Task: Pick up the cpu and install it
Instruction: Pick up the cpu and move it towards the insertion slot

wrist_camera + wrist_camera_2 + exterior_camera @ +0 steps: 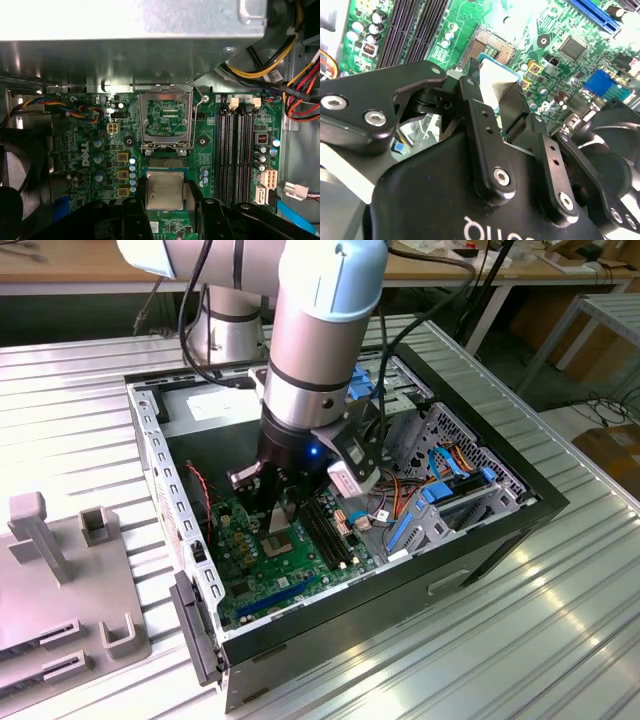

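In both wrist views the cpu [164, 191] [496, 86], a small square chip with a dull silver top, sits between my black fingers [141, 200]. My gripper [165, 200] [497, 102] is shut on it, one finger on each side. The chip hangs low over the green motherboard [205, 145], at the edge of the open socket [165, 162] [492, 49], whose metal lid [165, 117] stands raised. In the exterior view, my gripper [283, 512] reaches down into the open computer case [500, 525].
Long black memory slots [235, 150] run beside the socket. Bundled cables [295, 95] and a drive cage [450, 490] lie beyond them. A fan [10, 170] sits on the other side. The case's metal wall [130, 45] rises behind the lid. A grey fixture [60, 570] stands on the table.
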Controlling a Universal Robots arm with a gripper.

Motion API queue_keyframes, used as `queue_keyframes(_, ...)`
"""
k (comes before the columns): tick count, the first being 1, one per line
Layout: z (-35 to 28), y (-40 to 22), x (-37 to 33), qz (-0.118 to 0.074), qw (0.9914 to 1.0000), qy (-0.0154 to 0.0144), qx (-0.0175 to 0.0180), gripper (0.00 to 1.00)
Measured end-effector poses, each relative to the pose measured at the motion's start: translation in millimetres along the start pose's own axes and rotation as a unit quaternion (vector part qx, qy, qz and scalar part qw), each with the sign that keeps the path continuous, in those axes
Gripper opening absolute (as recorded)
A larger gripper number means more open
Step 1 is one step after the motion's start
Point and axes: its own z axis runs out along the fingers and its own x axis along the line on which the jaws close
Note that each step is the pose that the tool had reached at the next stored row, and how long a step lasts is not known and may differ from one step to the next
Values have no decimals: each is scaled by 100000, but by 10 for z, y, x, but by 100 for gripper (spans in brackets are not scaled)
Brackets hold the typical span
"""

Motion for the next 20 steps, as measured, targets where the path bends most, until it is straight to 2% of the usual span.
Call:
queue_keyframes(15,258,-8,-25,3,100000,-4,2,42)
queue_keyframes(20,268,-9,-26,-2,100000,-77,-3,42)
